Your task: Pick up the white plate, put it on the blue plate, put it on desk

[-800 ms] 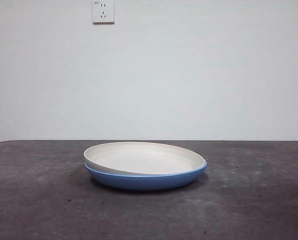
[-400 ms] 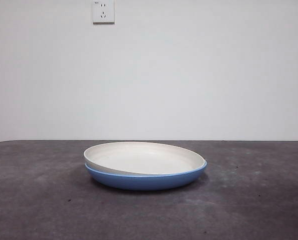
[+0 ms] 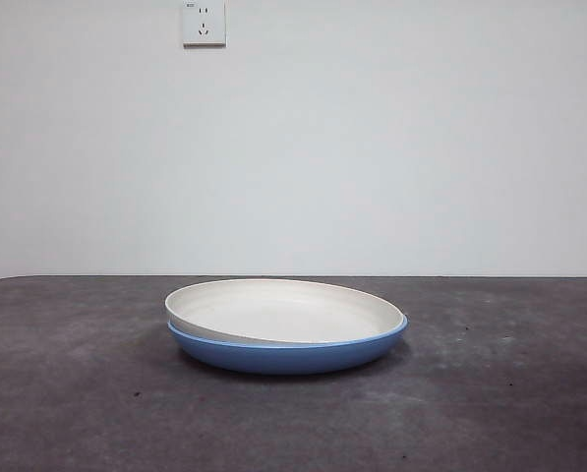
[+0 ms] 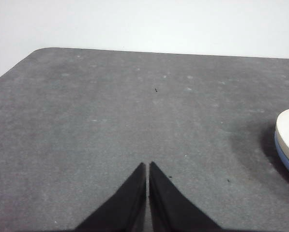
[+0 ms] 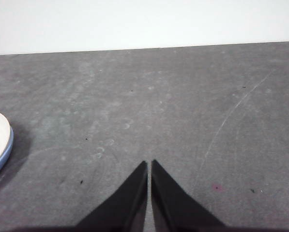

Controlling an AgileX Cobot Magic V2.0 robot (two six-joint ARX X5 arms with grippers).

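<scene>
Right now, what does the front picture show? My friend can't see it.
A white plate sits nested in a blue plate on a dark grey desk, tilted a bit. Behind is a plain white wall with a socket.

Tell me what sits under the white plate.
The white plate rests nested in the blue plate, which stands on the desk. Only the blue plate's outer wall and rim show; its inside is covered by the white plate.
</scene>
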